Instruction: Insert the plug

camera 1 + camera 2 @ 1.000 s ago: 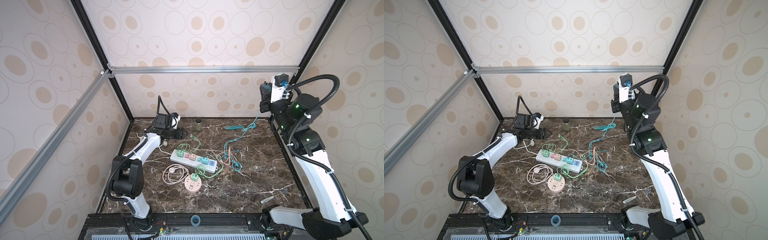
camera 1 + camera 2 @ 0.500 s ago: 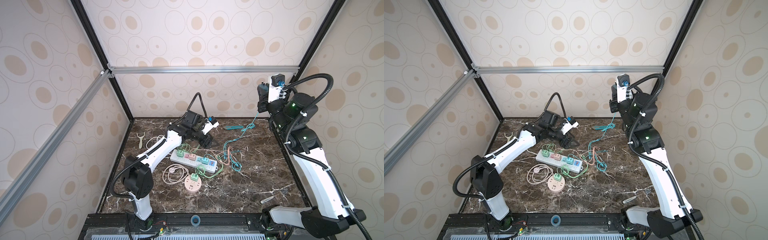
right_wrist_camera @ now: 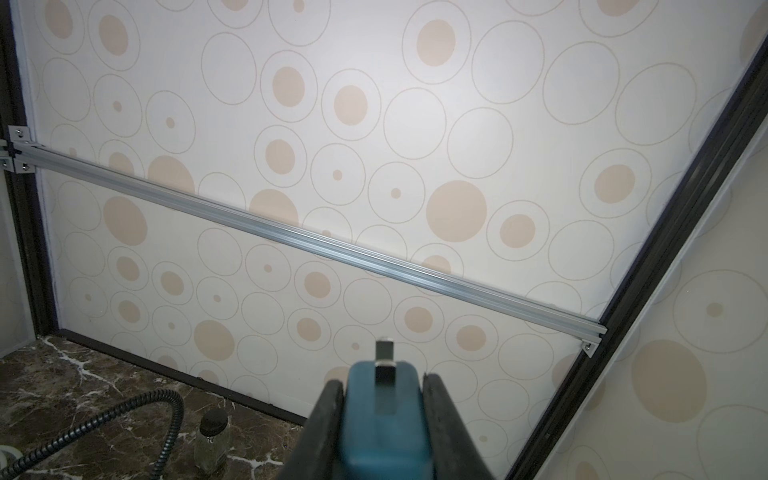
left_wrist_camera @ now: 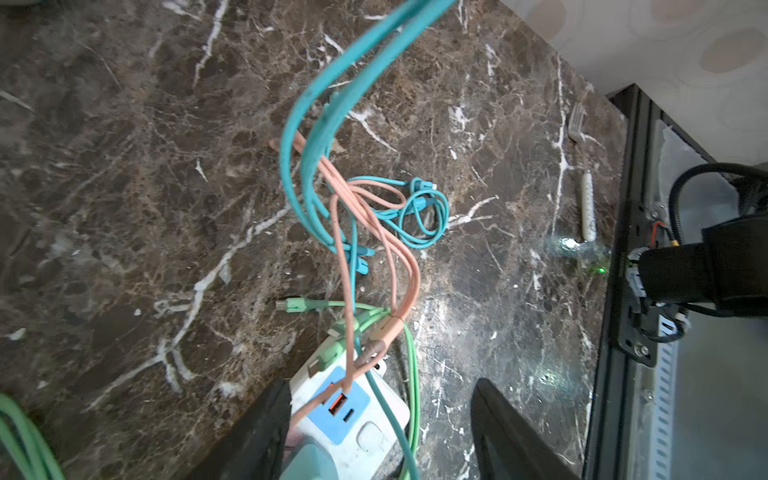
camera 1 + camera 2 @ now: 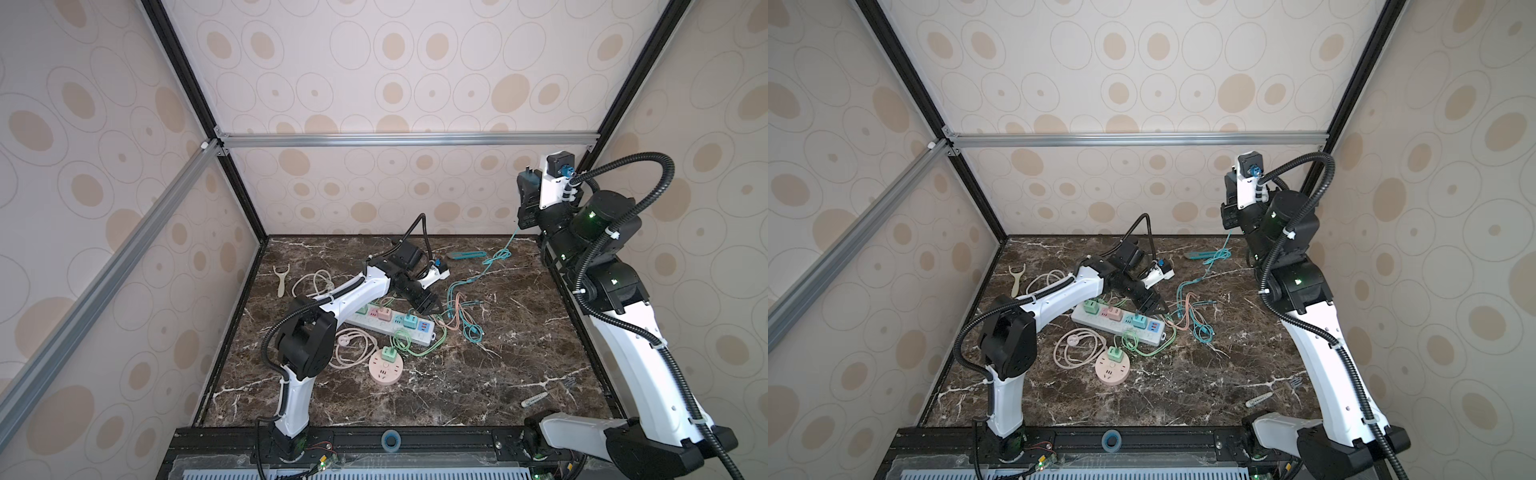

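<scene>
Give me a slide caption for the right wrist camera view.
Right gripper shut on the teal plug, its metal prong facing the dotted wall, above the marble table.

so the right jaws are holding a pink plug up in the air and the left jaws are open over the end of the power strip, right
No: the plug in the right jaws is teal, not pink, as the right wrist view shows. The rest is right.

Both arms bolted to blk base rail (image 5: 449, 440). L arm (image 5: 353, 291) & R arm (image 5: 631, 357): white shells, blk joint housings, corrugated blk conduit (image 5: 648, 160) running up from the rail w/ white zip ties (image 5: 607, 236). Green LEDs (image 5: 590, 215) on R arm's joints (high above the rail). L gripper (image 4: 380, 382): blk wedge jaws.
</scene>
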Tool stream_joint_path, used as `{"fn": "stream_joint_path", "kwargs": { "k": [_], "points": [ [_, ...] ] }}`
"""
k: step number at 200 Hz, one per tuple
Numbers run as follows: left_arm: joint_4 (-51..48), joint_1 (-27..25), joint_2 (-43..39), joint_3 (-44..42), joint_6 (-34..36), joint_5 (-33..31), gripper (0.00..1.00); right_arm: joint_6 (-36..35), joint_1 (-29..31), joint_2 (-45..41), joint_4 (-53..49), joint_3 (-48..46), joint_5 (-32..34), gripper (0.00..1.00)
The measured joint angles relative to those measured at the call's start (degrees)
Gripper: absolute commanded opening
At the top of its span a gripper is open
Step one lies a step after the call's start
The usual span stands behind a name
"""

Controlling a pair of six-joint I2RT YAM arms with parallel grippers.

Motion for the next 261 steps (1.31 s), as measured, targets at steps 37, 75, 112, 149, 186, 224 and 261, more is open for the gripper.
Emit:
{"fn": "stream_joint_path", "kwargs": {
  "k": [37, 75, 112, 149, 186, 224, 261],
  "points": [
    [0.31, -1.11, 4.28, 4.31, 0.02, -1.79, 0.67, 0.17, 0.0, -1.2, 0.0, -0.15, -0.2, 0.14],
    [-1.16, -2.51, 8.44, 6.58, 1.6, -1.66, 0.48, 0.37, 0.0, -1.92, 0.04, -0.15, -0.22, 0.14],
    [-2.6, -2.73, 9.18, 6.73, 2.4, -1.2, 0.16, 0.35, -0.02, -1.95, 0.07, -0.15, -0.22, 0.14],
    [-2.6, -2.71, 9.18, 6.97, 1.66, -2.62, 0.03, -1.03, 0.0, -1.95, 0.26, -0.09, 0.35, 0.14],
    [-1.79, -2.54, 9.18, 6.97, 0.52, -4.0, 0.0, -3.82, 0.0, -1.86, 0.94, 1.7, 1.64, 0.13],
    [0.0, -1.92, 9.18, 6.69, -0.9, -4.72, 0.0, -7.08, -0.02, -2.12, 3.85, 5.35, 3.15, 0.13],
    [2.05, -0.94, 9.18, 6.32, -3.48, -5.64, 0.0, -8.33, -0.02, -4.11, 4.11, 6.51, 3.52, 0.13]
  ]
}}
